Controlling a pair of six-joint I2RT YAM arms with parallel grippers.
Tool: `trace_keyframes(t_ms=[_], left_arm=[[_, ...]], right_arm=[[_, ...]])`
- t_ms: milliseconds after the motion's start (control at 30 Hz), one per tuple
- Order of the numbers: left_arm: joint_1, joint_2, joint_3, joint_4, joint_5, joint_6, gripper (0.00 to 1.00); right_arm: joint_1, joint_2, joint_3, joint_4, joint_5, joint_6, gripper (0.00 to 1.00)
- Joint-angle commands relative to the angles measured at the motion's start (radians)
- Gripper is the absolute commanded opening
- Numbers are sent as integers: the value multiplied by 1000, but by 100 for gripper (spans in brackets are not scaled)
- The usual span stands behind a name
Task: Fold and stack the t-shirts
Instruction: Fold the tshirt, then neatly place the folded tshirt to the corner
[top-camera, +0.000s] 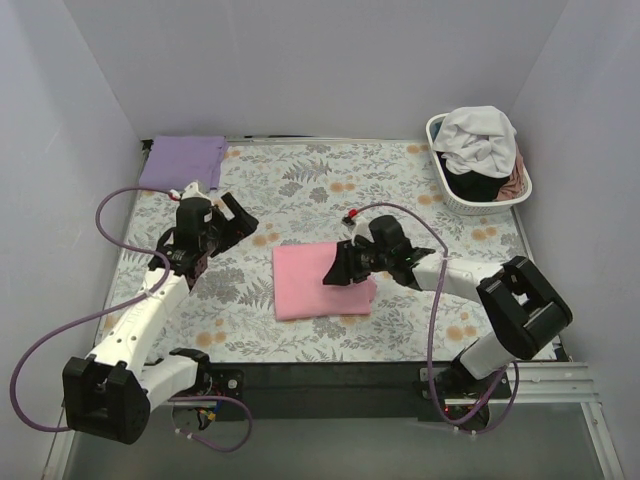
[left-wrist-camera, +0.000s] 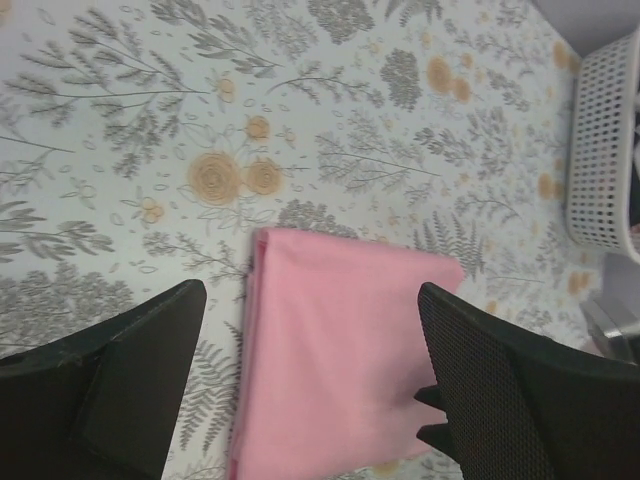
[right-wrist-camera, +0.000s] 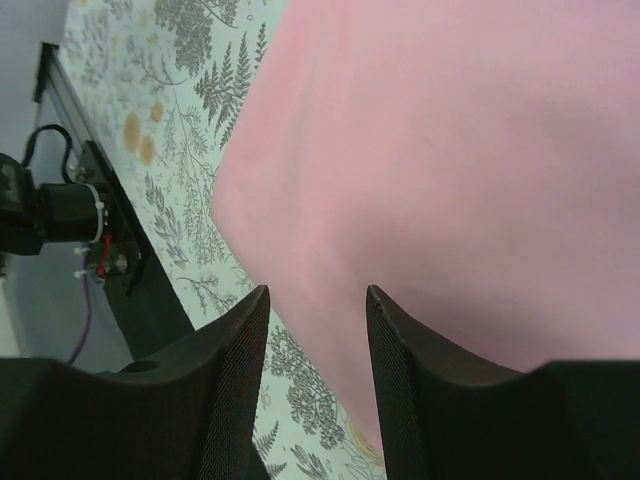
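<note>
Pink t-shirt (top-camera: 318, 283): folded into a rough rectangle and laid flat near the middle of the tabletop (top-camera: 300, 190).
Lavender t-shirt (top-camera: 182, 161): folded and set at the far left corner, well apart from the pink t-shirt.
Other t-shirts (top-camera: 480, 140): a white, a black and a dusty pink one are heaped unfolded in the laundry basket (top-camera: 447, 190) at the far right.
Left end effector (top-camera: 238, 222): held above the tabletop to the left of the pink t-shirt, with its fingers spread wide and nothing between them.
Right end effector (top-camera: 335, 270): poised low over the right part of the pink t-shirt, with its fingers parted by a narrow gap; no cloth is seen between them.
Step judged: the pink t-shirt is probably to be folded once more into a smaller rectangle.
Risk, single ply: if only the upper layer is pinched at the edge, the fold may be pulled open as the cloth is raised.
Risk, one-sided lift: if the shirt is taken up from the right side alone, the free side may be dragged and the rectangle crumpled.
Risk, low approach: the patterned covering of the tabletop may be caught with the shirt if the fingers are pressed too far down.
Risk, placement: the new fold may be left skewed by a misaligned release.
</note>
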Motion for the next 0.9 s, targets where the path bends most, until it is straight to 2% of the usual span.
trace_keyframes(t_ms=[0, 133, 233, 333, 533, 733, 867], left_arm=[[8, 14, 46, -207, -160, 121, 87], [35, 43, 22, -229, -210, 134, 98], [75, 71, -11, -215, -230, 132, 98], [155, 102, -15, -209, -179, 123, 98], [272, 128, -21, -186, -58, 104, 98], [292, 131, -26, -180, -32, 107, 98], [295, 131, -29, -175, -3, 111, 98]], right_arm=[[151, -30, 149, -343, 313, -188, 51], [324, 37, 287, -515, 508, -242, 55], [482, 109, 399, -593, 641, -269, 56], [576, 197, 531, -656, 717, -304, 57], [666, 378, 747, -766, 820, -357, 57], [693, 504, 827, -817, 866, -383, 57], [700, 536, 821, -845, 870, -380, 54]])
